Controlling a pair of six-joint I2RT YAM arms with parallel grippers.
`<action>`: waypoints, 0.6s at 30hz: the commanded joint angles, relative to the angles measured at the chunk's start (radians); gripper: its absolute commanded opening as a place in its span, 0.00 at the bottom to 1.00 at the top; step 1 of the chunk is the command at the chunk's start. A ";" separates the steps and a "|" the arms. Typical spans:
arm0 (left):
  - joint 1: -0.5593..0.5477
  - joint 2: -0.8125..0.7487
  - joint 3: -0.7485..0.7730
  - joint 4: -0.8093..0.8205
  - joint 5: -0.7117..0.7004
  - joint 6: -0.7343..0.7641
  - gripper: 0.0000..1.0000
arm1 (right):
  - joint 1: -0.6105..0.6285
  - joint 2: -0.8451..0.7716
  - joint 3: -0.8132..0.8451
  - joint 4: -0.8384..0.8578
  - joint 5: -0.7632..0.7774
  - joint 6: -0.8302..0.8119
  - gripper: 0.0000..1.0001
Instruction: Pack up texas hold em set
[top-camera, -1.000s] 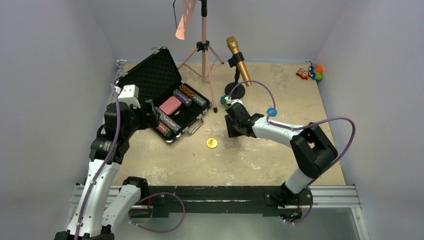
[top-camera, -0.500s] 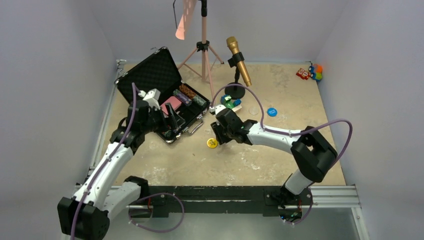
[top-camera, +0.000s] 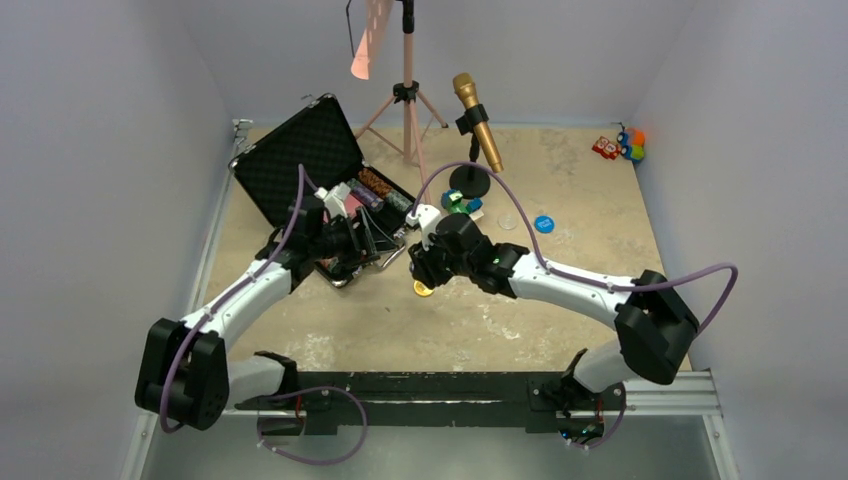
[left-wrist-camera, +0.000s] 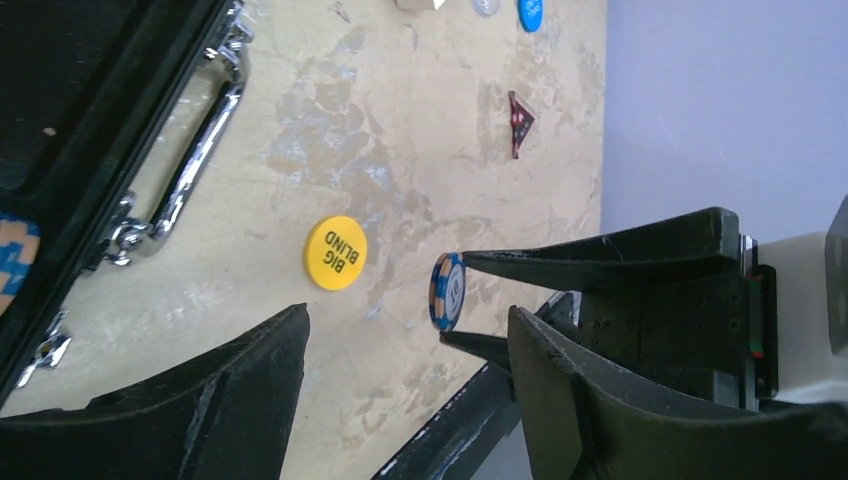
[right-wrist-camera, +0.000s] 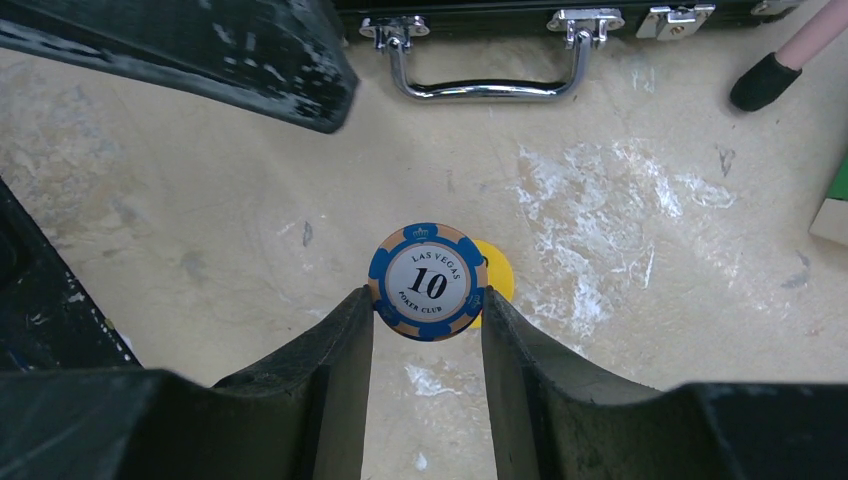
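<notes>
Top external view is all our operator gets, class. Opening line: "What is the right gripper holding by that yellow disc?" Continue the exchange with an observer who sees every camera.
Observer: The right gripper pinches one poker chip by its edges.
Operator: Any markings?
Observer: Blue-and-tan rim; its face reads "Las Vegas Poker Club" and 10.
Operator: And the disc?
Observer: The yellow button reads "BIG BLIND".

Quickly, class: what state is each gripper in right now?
Left gripper: open, empty.
Right gripper: shut on the poker chip.
</notes>
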 joint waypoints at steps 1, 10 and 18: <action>-0.024 0.034 0.000 0.138 0.076 -0.054 0.75 | 0.012 -0.047 -0.004 0.060 -0.054 -0.042 0.12; -0.042 0.133 -0.006 0.208 0.131 -0.101 0.67 | 0.022 -0.074 0.000 0.067 -0.045 -0.055 0.12; -0.058 0.202 -0.023 0.322 0.208 -0.171 0.63 | 0.024 -0.069 0.008 0.070 -0.045 -0.063 0.11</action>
